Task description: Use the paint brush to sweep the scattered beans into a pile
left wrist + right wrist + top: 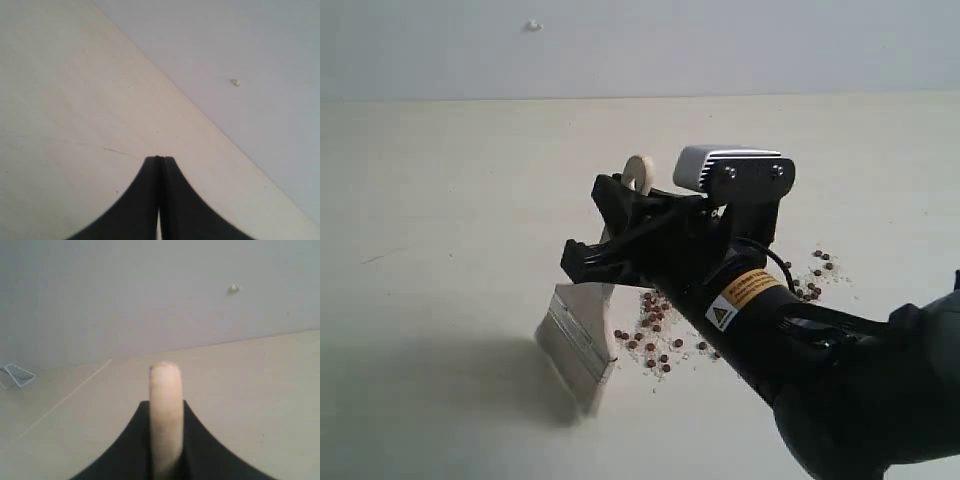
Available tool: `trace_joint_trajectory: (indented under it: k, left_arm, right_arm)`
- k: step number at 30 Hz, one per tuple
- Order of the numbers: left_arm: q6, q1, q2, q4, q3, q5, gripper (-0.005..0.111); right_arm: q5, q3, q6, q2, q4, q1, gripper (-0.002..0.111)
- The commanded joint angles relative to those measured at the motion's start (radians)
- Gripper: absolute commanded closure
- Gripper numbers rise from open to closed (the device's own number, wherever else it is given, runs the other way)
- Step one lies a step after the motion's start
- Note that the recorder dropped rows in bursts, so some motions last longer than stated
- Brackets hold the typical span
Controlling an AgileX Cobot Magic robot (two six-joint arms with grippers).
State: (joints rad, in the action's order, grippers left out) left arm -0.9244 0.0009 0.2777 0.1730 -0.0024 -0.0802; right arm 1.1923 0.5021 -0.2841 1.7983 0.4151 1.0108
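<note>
My right gripper (pixel 620 225) is shut on the cream handle of the paint brush (pixel 578 335), which hangs down with its silver ferrule and whitish bristles above the table left of the beans. In the right wrist view the handle (pixel 165 410) stands clamped between the black jaws of that gripper (pixel 166 407). The beans (pixel 655 335) lie scattered just right of the bristles, with a second patch of beans (pixel 812 278) farther right, behind the arm. My left gripper (pixel 159 159) is shut on nothing and looks over bare table; it does not show in the exterior view.
The pale table (pixel 440 220) runs back to a grey wall (pixel 640 45). The black right arm (pixel 840 380) fills the lower right corner. A small wire-mesh object (pixel 17 375) sits far off at the table's edge in the right wrist view.
</note>
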Motion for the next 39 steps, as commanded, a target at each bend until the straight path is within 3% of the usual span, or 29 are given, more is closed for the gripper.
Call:
trace_joint_trajectory:
  k: [1, 14, 23, 34, 39]
  left_arm:
    - [0.006, -0.002, -0.007, -0.005, 0.002, 0.000, 0.107]
    - [0.006, -0.002, -0.007, -0.005, 0.002, 0.000, 0.107]
    - [0.006, -0.002, -0.007, -0.005, 0.002, 0.000, 0.107]
    - [0.006, -0.002, -0.007, -0.005, 0.002, 0.000, 0.107]
    - [0.006, -0.002, -0.007, -0.005, 0.002, 0.000, 0.107]
  right_arm:
    - [-0.017, 0.017, 0.058, 0.038, -0.002, -0.053, 0.108]
    - [-0.055, 0.017, 0.467, 0.038, 0.196, -0.185, 0.108]
    - [-0.055, 0.017, 0.358, 0.004, 0.125, -0.208, 0.108]
    - [-0.206, -0.005, 0.455, -0.309, 0.152, -0.208, 0.108]
    - [-0.146, -0.105, 0.582, -0.485, 0.343, -0.208, 0.108]
